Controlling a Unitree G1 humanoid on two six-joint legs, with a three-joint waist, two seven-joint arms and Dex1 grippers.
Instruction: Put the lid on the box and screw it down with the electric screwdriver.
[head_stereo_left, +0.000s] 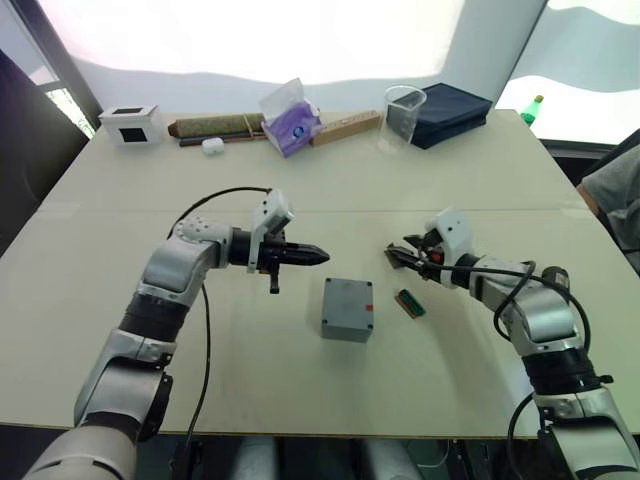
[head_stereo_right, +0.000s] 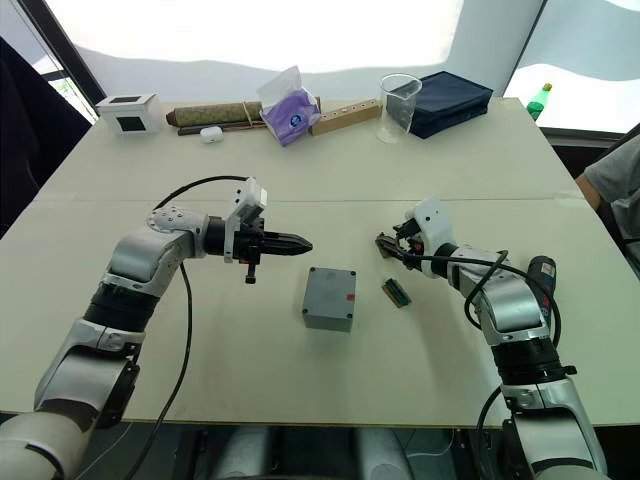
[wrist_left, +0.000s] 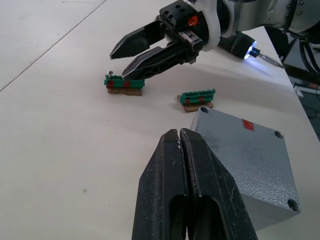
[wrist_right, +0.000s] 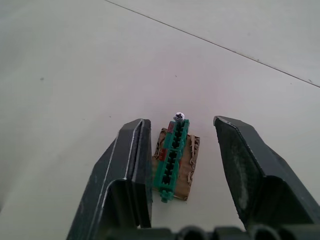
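Note:
The grey box stands mid-table with the lid lying flat on top; the lid shows corner holes and a small red mark. Just left of the box, my left gripper hovers shut and empty. My right gripper is open, its fingers either side of a green terminal strip on cardboard that carries a small screw. The electric screwdriver lies on the table by my right forearm, its tip light on.
A second green strip lies right of the box. Along the far edge stand a white cube, a brown roll, a purple tissue pack, a clear beaker and a dark blue case. A person sits at the right.

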